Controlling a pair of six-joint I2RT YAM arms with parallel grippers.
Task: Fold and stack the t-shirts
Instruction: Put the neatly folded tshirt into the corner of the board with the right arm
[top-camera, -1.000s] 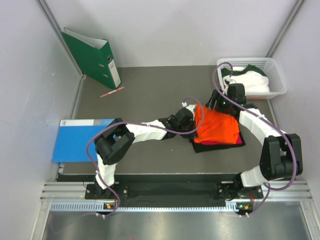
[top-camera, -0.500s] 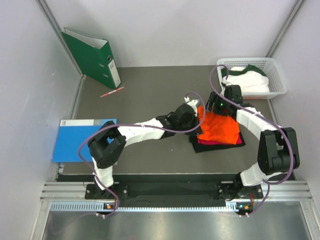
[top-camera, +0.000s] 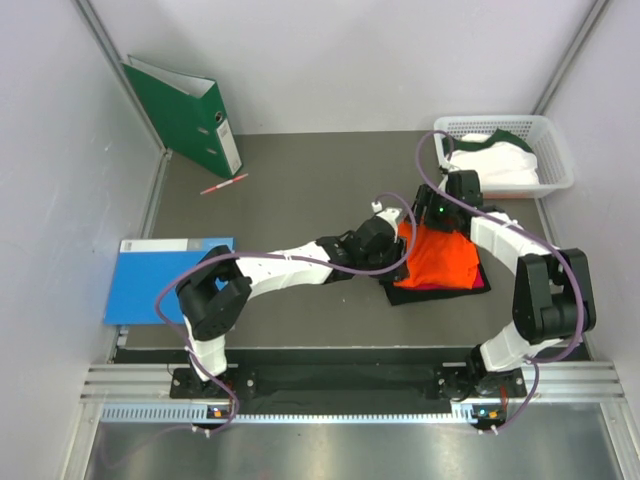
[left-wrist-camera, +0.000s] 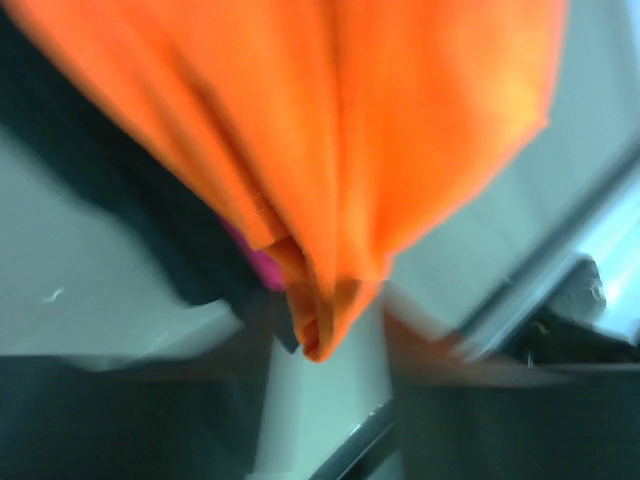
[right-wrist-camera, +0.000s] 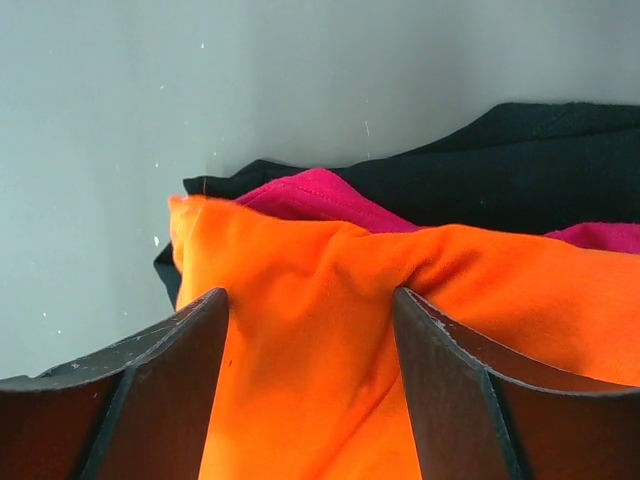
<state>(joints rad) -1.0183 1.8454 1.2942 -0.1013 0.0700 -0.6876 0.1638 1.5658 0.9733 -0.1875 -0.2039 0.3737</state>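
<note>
Landmark: white basket (top-camera: 556, 150), far right corner of the worktop (top-camera: 300, 190).
- White t-shirt with dark green trim (top-camera: 495, 165) lies inside the basket.
- Stack sits near the basket, on its near-left side. Orange t-shirt (top-camera: 447, 258) is on top, with the magenta t-shirt (right-wrist-camera: 310, 190) under it and the black t-shirt (right-wrist-camera: 540, 160) at the bottom.
- Right pincer (right-wrist-camera: 308, 300) is at the stack edge facing the basket. It is spread, with orange cloth lying spread below its fingers.
- Left pincer (left-wrist-camera: 325, 340) is at the stack edge away from the basket. An orange fold hangs at its tips. The wrist view is blurred, so I cannot tell if it pinches.
</note>
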